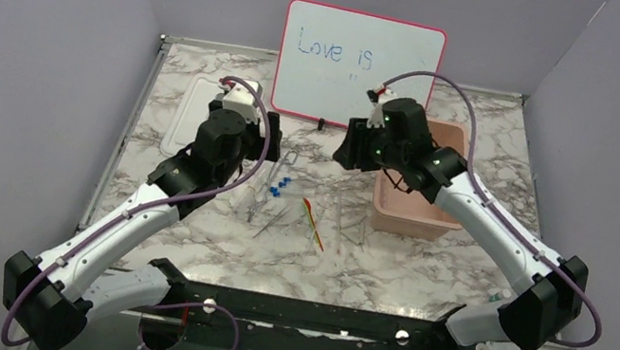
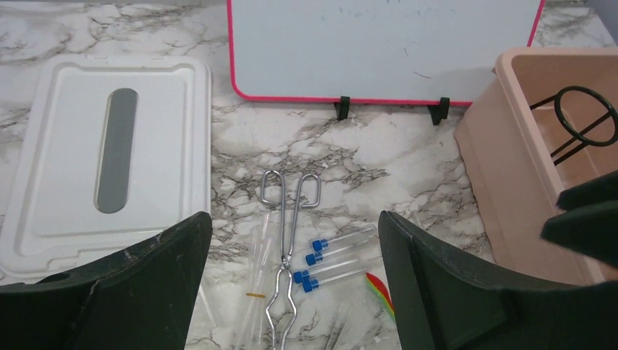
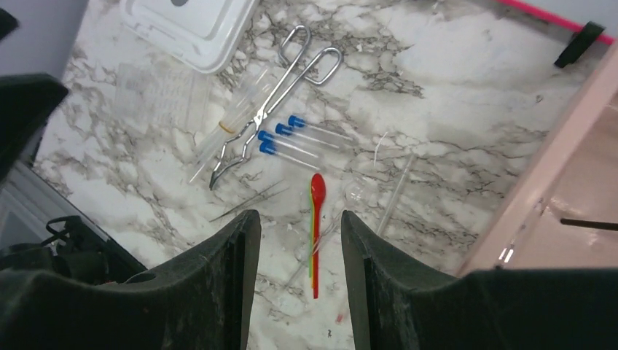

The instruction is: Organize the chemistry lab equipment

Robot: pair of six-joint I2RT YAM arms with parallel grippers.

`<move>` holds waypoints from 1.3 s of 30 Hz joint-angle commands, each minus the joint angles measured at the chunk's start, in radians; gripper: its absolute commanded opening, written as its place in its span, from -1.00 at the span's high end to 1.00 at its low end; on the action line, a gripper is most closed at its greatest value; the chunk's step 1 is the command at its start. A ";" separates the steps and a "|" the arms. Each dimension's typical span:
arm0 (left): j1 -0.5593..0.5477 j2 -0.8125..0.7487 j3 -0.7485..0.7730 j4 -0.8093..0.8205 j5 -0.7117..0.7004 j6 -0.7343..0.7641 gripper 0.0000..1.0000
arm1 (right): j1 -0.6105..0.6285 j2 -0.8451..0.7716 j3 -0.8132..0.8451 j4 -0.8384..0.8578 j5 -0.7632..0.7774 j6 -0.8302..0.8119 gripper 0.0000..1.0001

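Metal tongs (image 2: 288,240) lie on the marble table beside several clear blue-capped tubes (image 2: 335,255); both also show in the right wrist view, the tongs (image 3: 270,109) and the tubes (image 3: 291,138). A red-yellow stick (image 3: 315,226) lies just below the tubes, at the table's middle (image 1: 313,224). Thin metal rods (image 3: 248,200) lie to its left. A black wire ring with stem (image 2: 583,127) lies inside the pink tub (image 2: 503,182). My left gripper (image 2: 294,219) hovers open and empty above the tongs and tubes. My right gripper (image 3: 299,215) hovers open and empty above the stick.
The pink tub (image 1: 413,222) stands right of the items, partly under my right arm. A white lid (image 1: 191,116) lies flat at the back left. A pink-framed whiteboard (image 1: 359,68) stands at the back centre. A clear ribbed plastic piece (image 3: 164,95) lies near the lid.
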 commanded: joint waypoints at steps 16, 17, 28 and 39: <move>0.002 -0.037 -0.031 0.052 -0.064 -0.030 -0.72 | 0.276 0.293 -0.123 -0.045 0.379 0.233 0.04; 0.003 -0.034 -0.031 0.051 -0.066 -0.031 -0.72 | 0.276 0.304 -0.131 -0.041 0.383 0.249 0.08; 0.007 -0.023 -0.038 0.053 -0.066 -0.040 -0.71 | 0.277 0.378 -0.159 0.049 0.302 0.297 0.30; 0.009 -0.030 -0.046 0.054 -0.068 -0.035 -0.71 | 0.277 0.448 -0.127 0.025 0.333 0.367 0.40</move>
